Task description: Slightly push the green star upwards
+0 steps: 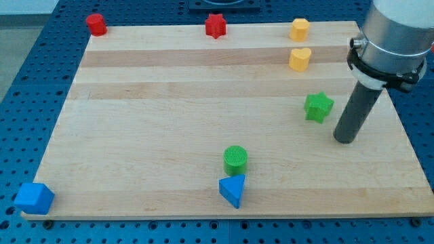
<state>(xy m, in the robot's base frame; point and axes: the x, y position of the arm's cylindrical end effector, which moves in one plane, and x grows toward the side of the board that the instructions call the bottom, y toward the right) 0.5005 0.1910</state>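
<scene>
Right of centre on the wooden desk (169,102), the green star (318,106) lies free with my tip (344,139) just to its lower right, apart from it, two yellow blocks (300,59) above; the arm, cropped at upper right, carries no fingers.

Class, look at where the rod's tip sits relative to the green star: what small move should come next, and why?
Probably slide my tip toward the view's left and a little down, to get below the green star. It now rests to the star's lower right, apart from it; pushing from there would send the star leftward, not upward.
</scene>
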